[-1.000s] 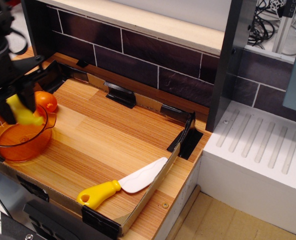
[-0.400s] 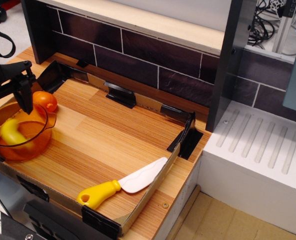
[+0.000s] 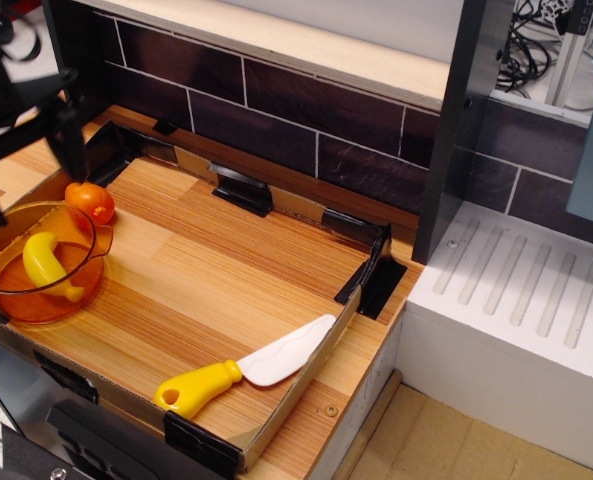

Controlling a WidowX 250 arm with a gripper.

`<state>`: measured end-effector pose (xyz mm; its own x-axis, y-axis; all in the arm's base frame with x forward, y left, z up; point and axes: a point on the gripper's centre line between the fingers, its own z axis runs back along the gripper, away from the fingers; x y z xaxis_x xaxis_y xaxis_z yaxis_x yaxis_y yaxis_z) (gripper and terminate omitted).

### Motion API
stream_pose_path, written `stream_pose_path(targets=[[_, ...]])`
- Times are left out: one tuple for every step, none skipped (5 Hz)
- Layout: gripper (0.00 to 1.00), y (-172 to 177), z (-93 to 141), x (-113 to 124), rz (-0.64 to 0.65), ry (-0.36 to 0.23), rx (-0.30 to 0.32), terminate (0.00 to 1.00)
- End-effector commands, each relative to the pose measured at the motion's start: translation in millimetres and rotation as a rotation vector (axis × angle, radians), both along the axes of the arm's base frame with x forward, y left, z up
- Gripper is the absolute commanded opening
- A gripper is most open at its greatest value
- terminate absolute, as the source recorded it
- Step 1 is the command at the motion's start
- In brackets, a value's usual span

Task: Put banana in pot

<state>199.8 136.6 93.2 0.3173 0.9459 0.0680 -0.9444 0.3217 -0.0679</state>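
The yellow banana (image 3: 44, 266) lies inside the translucent orange pot (image 3: 6, 300) at the left edge of the wooden board. My gripper (image 3: 31, 180) hangs above and behind the pot, at the top left. Its two dark fingers are spread apart and hold nothing. One finger (image 3: 72, 145) stands above the small orange fruit; the other is near the frame's left edge.
A small round orange fruit (image 3: 89, 201) sits right behind the pot. A toy knife (image 3: 244, 371) with a yellow handle lies at the board's front edge. Low cardboard walls (image 3: 366, 265) ring the board. A dark tiled back wall and a white drainer (image 3: 526, 300) stand to the right.
The gripper let go of the banana, which dropped into the pot. The open gripper then rose a little.
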Motion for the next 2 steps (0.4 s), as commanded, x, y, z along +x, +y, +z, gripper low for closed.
stream_pose_path(targets=[[1.00,-5.7,27.7,18.1,-0.025,-0.005,0.052,0.00],[1.00,-5.7,27.7,18.1,-0.025,-0.005,0.052,1.00]])
